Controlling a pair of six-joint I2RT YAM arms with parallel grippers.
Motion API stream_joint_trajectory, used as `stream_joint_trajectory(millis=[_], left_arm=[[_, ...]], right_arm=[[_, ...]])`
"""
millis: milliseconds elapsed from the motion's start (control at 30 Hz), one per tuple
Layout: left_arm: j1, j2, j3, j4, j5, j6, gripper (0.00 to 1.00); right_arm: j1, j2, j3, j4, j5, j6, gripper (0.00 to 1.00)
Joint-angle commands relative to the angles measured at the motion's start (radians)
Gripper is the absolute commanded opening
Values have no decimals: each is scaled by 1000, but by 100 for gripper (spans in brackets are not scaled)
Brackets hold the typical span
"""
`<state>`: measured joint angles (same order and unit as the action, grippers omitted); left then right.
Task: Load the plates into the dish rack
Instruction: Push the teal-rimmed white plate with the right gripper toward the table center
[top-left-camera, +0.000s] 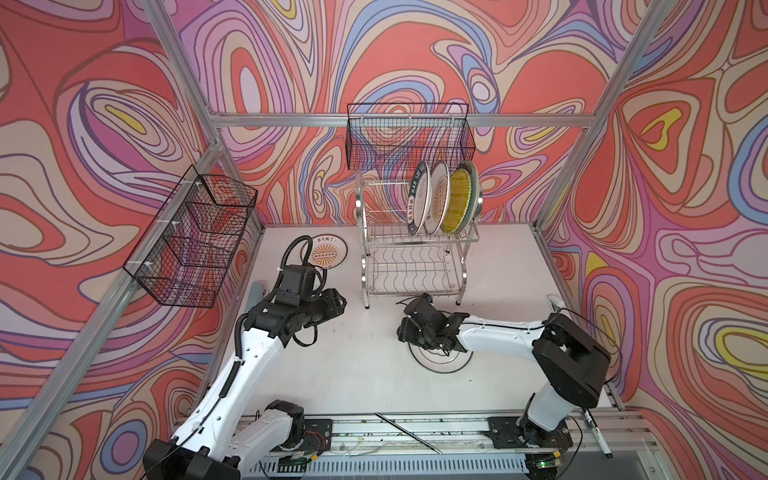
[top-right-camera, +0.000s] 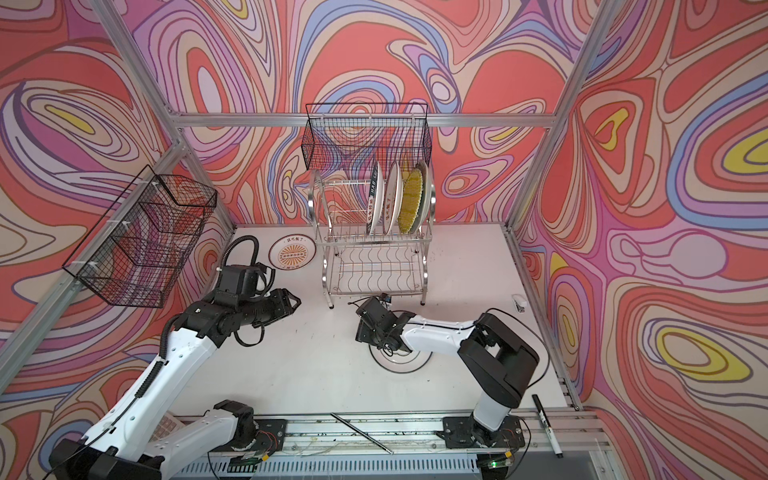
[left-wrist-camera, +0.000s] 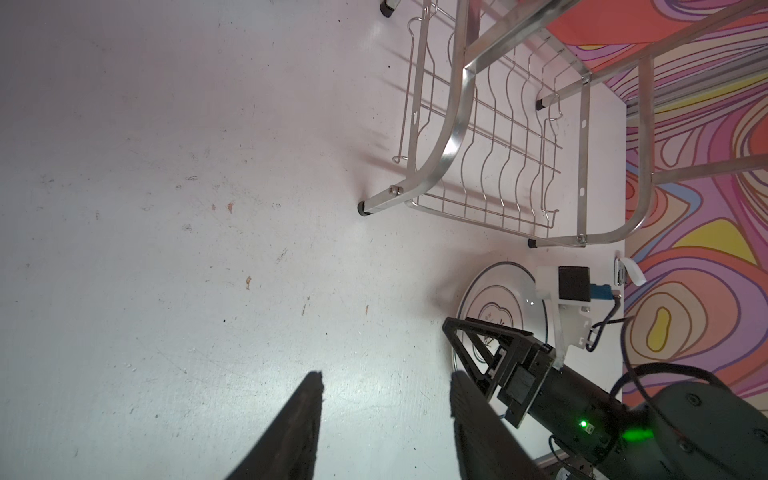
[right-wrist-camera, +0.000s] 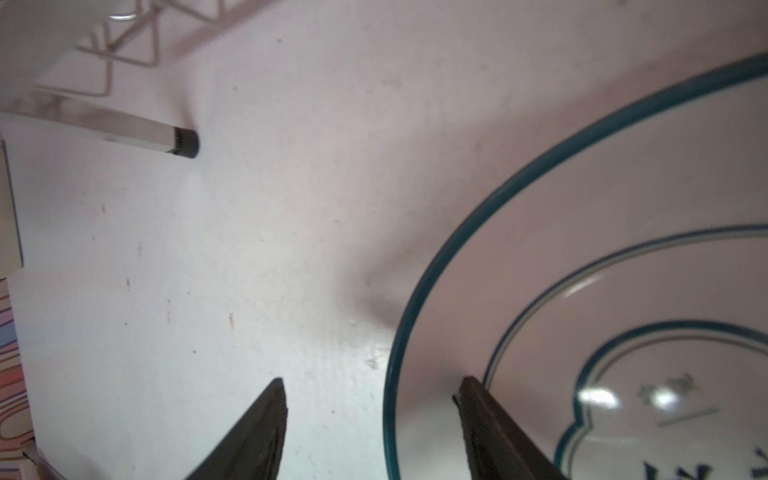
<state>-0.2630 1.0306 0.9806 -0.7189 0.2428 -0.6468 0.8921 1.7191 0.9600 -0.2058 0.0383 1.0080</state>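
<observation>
The dish rack (top-left-camera: 411, 253) stands at the back of the white bench (top-left-camera: 353, 374), and everything else is placed from it. Four plates stand on edge, close together, in the right end of the rack's slotted upper tier. Nearest the rack's middle is a lettered plate (top-left-camera: 417, 203), white with a dark rim. Next to it come a sunburst plate (top-left-camera: 437, 199), then the yellow plate (top-left-camera: 459, 201) with its woven look. Last is an aqua plate (top-left-camera: 473, 172), mostly hidden behind the yellow one.

A second sunburst plate (top-left-camera: 328, 259) lies flat on the bench just beside the rack's rear left leg. A ringed white plate (top-left-camera: 440, 366) lies flat in front of the rack's right half, a little apart from its feet.

The right tool (right-wrist-camera: 374, 380) hangs low over the edge of the ringed white plate, in front of the rack. Its fingers are spread. One is over the plate's inner slope and the other over bare bench, with the rim running between them. It pinches nothing, and whether either finger touches the plate cannot be told.

The left tool (left-wrist-camera: 384, 378) is off the rack's front left corner, above bare bench. Its fingers are spread and it carries nothing. In the left wrist view the rack's front left foot lies ahead of it.

A black mesh basket (top-left-camera: 409, 137) hangs on the wall directly above the rack.
</observation>
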Motion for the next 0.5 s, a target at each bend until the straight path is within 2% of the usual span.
stream_joint_trajectory(millis=[0, 267, 467], left_arm=[[-6, -16, 19, -40, -12, 18, 53], [-8, -46, 5, -38, -4, 33, 53], [-11, -73, -20, 6, 21, 29, 53]], right_arm=[[16, 25, 47, 32, -28, 1, 67], [5, -146, -31, -90, 34, -41, 67], [-89, -337, -208, -120, 5, -29, 67]])
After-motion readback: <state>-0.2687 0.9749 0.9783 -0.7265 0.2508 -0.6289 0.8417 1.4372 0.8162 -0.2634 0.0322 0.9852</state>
